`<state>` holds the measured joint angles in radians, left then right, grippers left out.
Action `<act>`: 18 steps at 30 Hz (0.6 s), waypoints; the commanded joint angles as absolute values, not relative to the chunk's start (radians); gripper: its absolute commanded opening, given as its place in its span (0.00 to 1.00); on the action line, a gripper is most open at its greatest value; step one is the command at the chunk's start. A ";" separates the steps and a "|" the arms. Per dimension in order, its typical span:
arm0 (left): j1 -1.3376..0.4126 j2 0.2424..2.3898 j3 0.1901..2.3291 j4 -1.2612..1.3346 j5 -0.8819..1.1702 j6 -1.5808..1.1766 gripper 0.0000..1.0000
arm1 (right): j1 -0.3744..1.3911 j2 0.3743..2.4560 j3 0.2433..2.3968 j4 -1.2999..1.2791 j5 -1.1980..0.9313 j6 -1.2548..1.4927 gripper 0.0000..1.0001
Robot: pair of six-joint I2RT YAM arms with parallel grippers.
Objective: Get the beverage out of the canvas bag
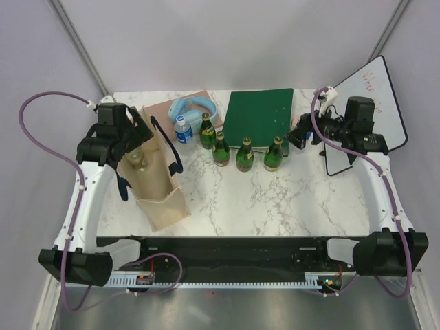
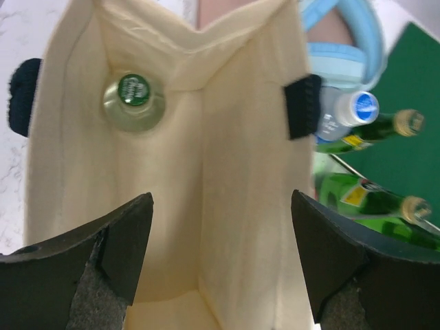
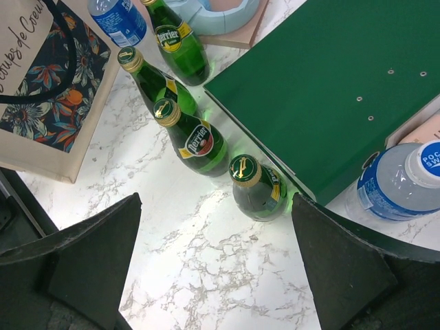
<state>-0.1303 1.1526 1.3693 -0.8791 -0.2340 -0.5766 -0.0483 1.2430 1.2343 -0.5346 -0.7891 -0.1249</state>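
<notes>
The beige canvas bag [image 1: 159, 196] with navy handles stands open at the left of the table. A bottle with a green cap [image 2: 133, 91] stands inside it in the far left corner; it also shows in the top view [image 1: 137, 162]. My left gripper [image 1: 139, 136] is open and empty above the bag's mouth, looking down into it [image 2: 221, 196], with the bottle ahead of the left finger. My right gripper [image 1: 297, 137] is open and empty above the marble near the rightmost green bottle [image 3: 256, 185]. The bag's flowered side shows in the right wrist view [image 3: 48, 103].
Several green glass bottles [image 1: 245, 155] stand in a row mid-table in front of a green binder [image 1: 260, 115]. A blue-labelled water bottle [image 1: 183, 129] and light-blue headphones [image 1: 196, 106] sit to the right of the bag's far end. Another water bottle [image 3: 399, 185] and a whiteboard [image 1: 364, 103] are at the right.
</notes>
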 commanded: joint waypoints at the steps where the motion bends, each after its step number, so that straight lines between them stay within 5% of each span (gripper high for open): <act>1: -0.064 1.226 1.332 -0.897 -0.216 -0.604 0.86 | -0.037 1.250 1.256 -0.523 -0.755 -0.149 0.98; 18: -0.020 1.425 1.255 -0.634 -0.459 -0.508 0.75 | -0.006 1.281 1.281 -0.528 -0.704 -0.149 0.98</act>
